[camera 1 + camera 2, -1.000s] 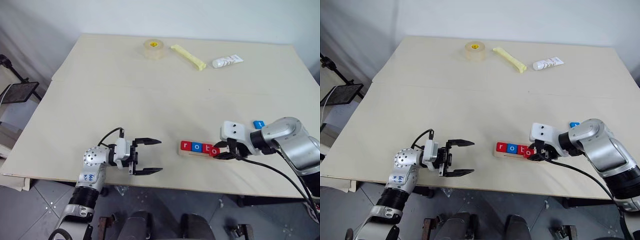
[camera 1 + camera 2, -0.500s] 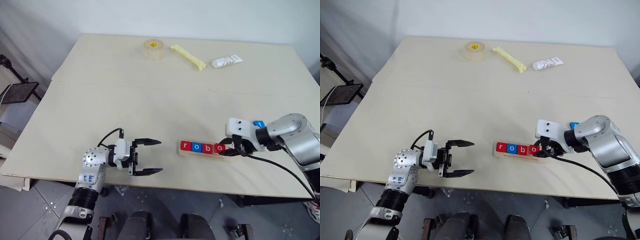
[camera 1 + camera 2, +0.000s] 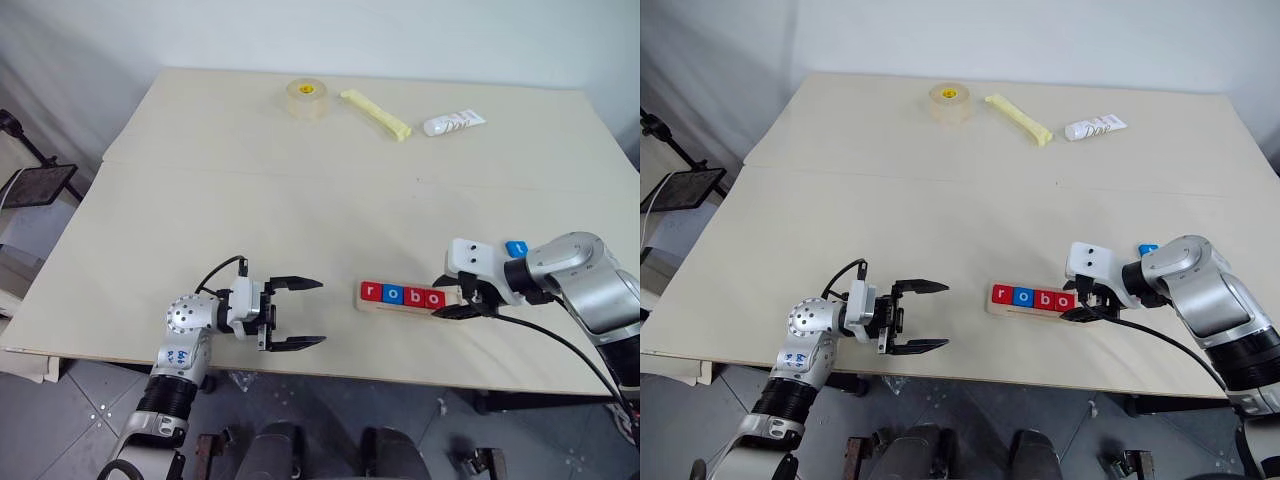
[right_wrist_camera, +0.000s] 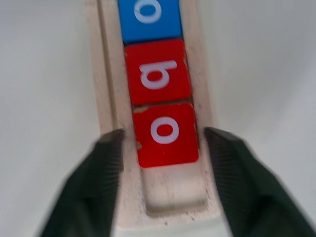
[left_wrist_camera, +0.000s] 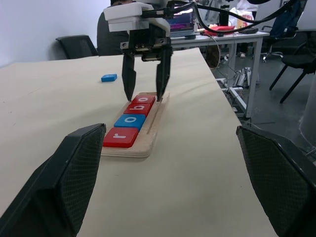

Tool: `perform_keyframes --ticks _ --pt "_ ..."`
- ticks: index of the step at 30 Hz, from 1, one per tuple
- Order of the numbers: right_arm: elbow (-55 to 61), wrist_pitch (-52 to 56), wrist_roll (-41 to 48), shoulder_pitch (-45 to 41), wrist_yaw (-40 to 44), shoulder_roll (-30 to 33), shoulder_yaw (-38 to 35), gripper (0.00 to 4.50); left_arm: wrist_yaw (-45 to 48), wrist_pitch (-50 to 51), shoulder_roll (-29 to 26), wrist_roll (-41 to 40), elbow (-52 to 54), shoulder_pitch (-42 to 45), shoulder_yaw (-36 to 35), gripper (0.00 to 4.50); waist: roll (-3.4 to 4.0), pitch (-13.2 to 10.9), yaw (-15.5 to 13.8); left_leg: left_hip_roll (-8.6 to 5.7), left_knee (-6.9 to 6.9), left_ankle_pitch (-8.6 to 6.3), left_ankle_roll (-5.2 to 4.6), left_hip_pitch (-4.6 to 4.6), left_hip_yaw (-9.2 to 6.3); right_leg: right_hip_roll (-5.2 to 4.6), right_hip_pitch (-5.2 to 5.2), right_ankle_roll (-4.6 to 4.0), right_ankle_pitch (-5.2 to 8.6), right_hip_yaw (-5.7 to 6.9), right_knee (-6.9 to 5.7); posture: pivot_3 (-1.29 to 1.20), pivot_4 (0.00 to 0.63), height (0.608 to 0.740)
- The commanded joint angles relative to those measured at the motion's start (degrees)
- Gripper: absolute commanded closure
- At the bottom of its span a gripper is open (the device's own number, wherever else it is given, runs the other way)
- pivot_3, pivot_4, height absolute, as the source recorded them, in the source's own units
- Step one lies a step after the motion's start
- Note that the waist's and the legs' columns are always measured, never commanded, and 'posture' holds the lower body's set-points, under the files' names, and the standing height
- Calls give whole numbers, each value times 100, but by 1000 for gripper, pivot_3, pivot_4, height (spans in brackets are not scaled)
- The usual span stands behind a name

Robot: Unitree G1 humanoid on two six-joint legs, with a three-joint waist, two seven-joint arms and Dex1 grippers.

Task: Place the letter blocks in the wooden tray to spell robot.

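Wooden tray (image 3: 410, 306) holds r-o-b-o; blue t block (image 3: 516, 247) lies apart.

Straddling the tray's (image 3: 410, 300) free end, right gripper (image 3: 456, 300) with fingers spread either side of the last red tile (image 4: 166, 132), clear of it. One bare slot just past that tile. Blue tile (image 3: 516, 247) close behind the wrist on open table (image 3: 300, 200). Left gripper (image 3: 296, 313) open, well apart, bare table between it and the tray.

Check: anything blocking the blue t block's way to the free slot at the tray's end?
Only the right pincer itself, open, straddling the last red o by the tray's free end slot. The t block lies on bare table beyond it.
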State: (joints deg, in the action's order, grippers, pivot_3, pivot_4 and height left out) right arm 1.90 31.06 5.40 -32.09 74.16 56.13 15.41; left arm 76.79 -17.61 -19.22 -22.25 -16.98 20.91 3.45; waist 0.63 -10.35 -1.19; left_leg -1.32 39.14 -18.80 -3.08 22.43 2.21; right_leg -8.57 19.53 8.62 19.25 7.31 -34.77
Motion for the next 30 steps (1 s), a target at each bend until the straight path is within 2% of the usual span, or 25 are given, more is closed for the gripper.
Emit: perform_keyframes --ticks 1,2,7,9,14,16,19,21,30 --pt "54 -3 -35 -71 -25 -13 -61 420 -35 -35 -23 -27 -16 97 -22 0 0 0 -6 0 0 0 0 1 0 0 0 0 0 0 0 0 150 740" --pt "72 20 -29 -79 -33 -18 -77 53 -35 -37 -22 -25 -32 111 -24 0 0 0 -6 -1 0 0 0 1 0 0 0 0 0 0 0 0 150 740" --pt "246 171 73 -58 -104 39 -260 53 -31 -74 13 -7 -164 213 -8 0 0 0 -2 -1 0 0 0 1 1 0 1 0 0 0 0 0 150 740" --pt "458 334 282 100 -160 123 -561 53 -30 -91 51 5 -237 279 7 0 0 0 -11 -1 0 0 0 1 1 0 1 0 0 0 0 0 150 740" --pt "978 727 854 1150 -656 125 -2010 53 51 -122 101 5 -424 431 28 0 -3 -1 -61 -5 0 -1 -1 4 -10 -1 -3 0 0 6 -3 0 150 740" --pt "1110 743 964 1437 -843 64 -2354 53 89 -140 98 -3 -492 470 18 0 -4 -2 -45 -6 0 -2 -3 3 -11 -2 -2 0 0 7 -8 0 150 740" --pt "1300 993 1528 2188 -1419 -573 -3785 53 101 -130 154 6 -568 564 45 0 -4 -2 -37 -3 -2 -1 -1 1 -5 -1 -1 0 0 9 -8 0 150 740" --pt "1362 935 1619 2682 -1675 -826 -4392 53 133 -123 193 4 -619 619 72 0 -6 -1 -59 -1 -5 1 1 2 -7 0 -4 0 0 11 -6 0 150 740" --pt "1404 716 1875 3899 -2130 -1085 -5437 53 278 -114 192 -32 -724 723 58 0 -5 -1 -27 -2 -5 0 -1 -5 3 0 -4 0 0 2 -8 0 150 740"
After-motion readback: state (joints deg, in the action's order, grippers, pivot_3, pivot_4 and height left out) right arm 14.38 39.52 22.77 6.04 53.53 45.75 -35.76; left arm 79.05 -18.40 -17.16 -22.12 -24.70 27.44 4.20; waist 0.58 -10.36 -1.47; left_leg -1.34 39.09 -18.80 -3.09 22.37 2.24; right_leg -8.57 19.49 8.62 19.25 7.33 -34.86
